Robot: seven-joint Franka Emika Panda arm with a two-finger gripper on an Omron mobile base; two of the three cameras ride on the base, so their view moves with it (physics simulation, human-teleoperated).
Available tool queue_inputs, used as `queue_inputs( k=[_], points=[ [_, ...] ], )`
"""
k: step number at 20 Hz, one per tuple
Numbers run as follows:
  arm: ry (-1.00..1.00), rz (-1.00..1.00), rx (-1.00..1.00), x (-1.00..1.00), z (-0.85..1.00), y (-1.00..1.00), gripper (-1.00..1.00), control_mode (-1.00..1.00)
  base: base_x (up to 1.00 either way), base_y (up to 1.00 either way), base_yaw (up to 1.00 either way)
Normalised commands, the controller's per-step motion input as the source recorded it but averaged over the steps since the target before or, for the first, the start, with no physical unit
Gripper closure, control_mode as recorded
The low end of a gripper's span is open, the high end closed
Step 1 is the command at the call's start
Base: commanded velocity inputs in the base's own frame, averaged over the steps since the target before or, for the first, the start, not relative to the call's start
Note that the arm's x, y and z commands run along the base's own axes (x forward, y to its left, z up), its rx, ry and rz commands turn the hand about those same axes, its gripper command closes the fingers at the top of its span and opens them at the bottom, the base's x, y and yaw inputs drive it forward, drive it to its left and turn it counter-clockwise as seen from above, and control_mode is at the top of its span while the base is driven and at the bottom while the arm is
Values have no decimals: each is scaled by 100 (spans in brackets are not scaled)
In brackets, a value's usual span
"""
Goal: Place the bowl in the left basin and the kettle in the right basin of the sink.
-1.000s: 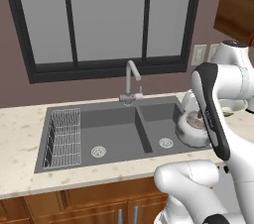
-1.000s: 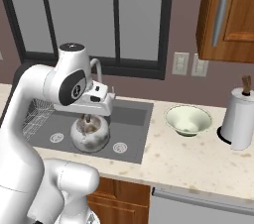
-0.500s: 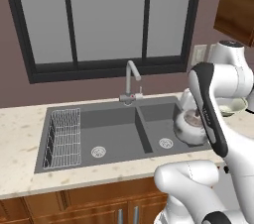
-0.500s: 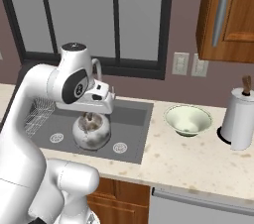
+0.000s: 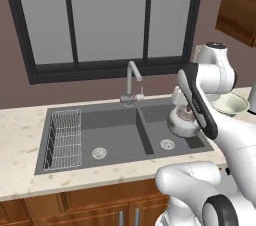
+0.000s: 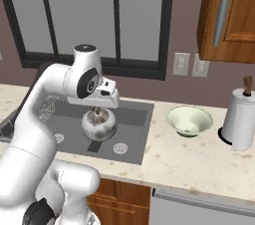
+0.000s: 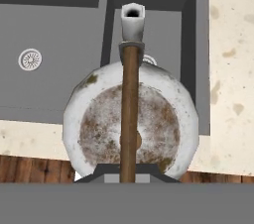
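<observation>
While our gripper (image 7: 130, 181) has its fingers pinched tight on the thin brown handle of the kettle (image 7: 131, 126), the squat tarnished body hangs directly beneath them, its spout pointing away from the fingertips toward the back of the sink (image 5: 90, 120). From both base views the kettle (image 6: 99, 125) hangs above the right basin (image 5: 172, 132), not yet resting on its floor. We judge it rigid metal and fairly heavy for its size; with so narrow a bar between the fingers it may swing or twist around the grip, so the hold belongs at the middle of the handle, where we have it. The bowl (image 6: 189, 121) sits well off to the side of the fingers on the counter (image 6: 199, 154); it looks stiff, smooth and chip-prone, and we would take it by the rim.
</observation>
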Motion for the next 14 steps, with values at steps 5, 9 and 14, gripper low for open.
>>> queue_inputs(
  k=[5, 9, 14],
  points=[
    [0, 0, 0, 56, -33, -9, 100, -100, 0, 0, 0],
    [0, 0, 0, 53, -37, -1, 100, -100, 0, 0, 0],
    [0, 0, 0, 33, -37, -12, 100, -100, 0, 0, 0]
  ],
)
